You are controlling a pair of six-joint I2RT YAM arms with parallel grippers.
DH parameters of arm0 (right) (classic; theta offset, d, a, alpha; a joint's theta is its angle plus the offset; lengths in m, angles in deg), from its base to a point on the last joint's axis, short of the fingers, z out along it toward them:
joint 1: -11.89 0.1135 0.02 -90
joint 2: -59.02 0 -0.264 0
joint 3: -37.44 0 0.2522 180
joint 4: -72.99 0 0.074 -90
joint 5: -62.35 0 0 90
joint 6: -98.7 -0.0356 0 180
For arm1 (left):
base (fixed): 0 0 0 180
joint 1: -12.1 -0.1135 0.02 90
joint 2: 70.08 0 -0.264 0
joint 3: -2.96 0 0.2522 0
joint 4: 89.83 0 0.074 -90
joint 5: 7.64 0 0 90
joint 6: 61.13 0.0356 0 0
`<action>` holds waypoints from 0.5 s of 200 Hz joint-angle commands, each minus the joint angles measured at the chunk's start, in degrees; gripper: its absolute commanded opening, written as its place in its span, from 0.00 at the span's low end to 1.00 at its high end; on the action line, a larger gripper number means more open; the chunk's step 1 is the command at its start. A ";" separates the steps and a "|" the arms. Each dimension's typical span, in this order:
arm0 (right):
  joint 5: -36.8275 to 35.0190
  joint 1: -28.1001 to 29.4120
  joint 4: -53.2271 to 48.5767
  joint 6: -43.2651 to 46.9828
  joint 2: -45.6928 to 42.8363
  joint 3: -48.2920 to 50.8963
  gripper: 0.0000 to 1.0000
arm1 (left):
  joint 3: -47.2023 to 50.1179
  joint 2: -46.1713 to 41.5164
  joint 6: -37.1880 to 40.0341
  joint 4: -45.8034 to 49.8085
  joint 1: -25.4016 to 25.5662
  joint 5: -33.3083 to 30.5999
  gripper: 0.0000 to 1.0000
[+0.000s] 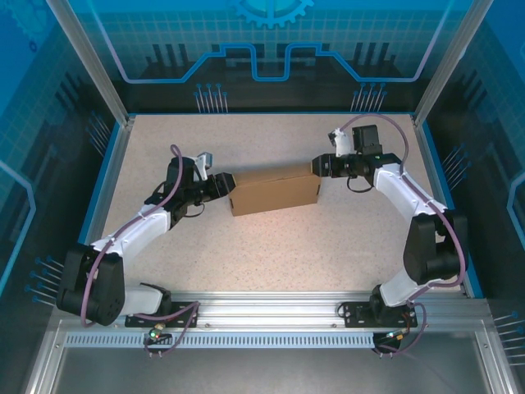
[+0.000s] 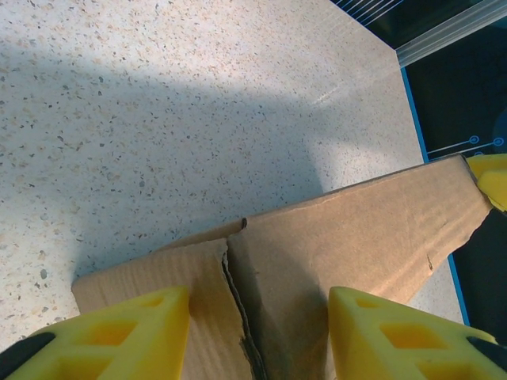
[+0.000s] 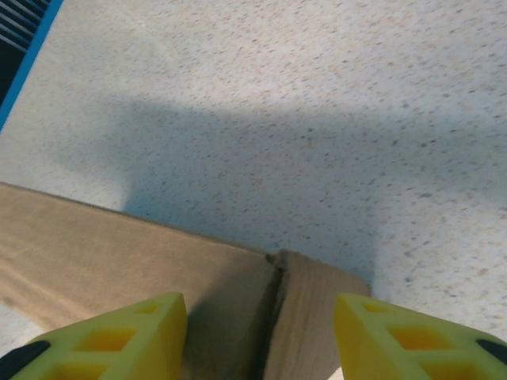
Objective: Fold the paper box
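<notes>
The brown cardboard paper box [image 1: 275,190] stands as a closed rectangular block in the middle of the table. My left gripper [image 1: 225,185] is at its left end, open, with yellow fingers [image 2: 119,332] spread either side of the corner seam of the box [image 2: 317,261]. My right gripper [image 1: 317,167] is at the box's right end, open as well; its yellow fingers [image 3: 111,340] straddle the box corner [image 3: 238,309]. Whether the fingers touch the cardboard cannot be told.
A speckled beige table top [image 1: 271,246] lies around the box, bounded by blue edges and metal frame posts [image 1: 90,61]. The right gripper's yellow finger [image 2: 493,178] peeks past the far end of the box in the left wrist view.
</notes>
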 commanded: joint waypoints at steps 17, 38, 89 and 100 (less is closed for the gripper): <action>9.21 -0.07 0.42 -3.44 -0.98 2.54 0.56 | 0.99 0.10 -0.29 4.94 1.11 1.12 0.45; 10.43 0.13 2.37 -4.65 -1.42 4.62 0.54 | 0.95 0.45 -0.69 4.26 1.46 1.57 0.43; 11.06 1.21 10.45 -9.46 -1.87 4.74 0.43 | -3.21 3.17 -3.73 -0.46 1.49 2.25 0.40; 11.06 1.73 12.23 -10.30 -1.26 3.72 0.43 | -5.46 4.50 -3.50 -0.89 1.54 2.28 0.40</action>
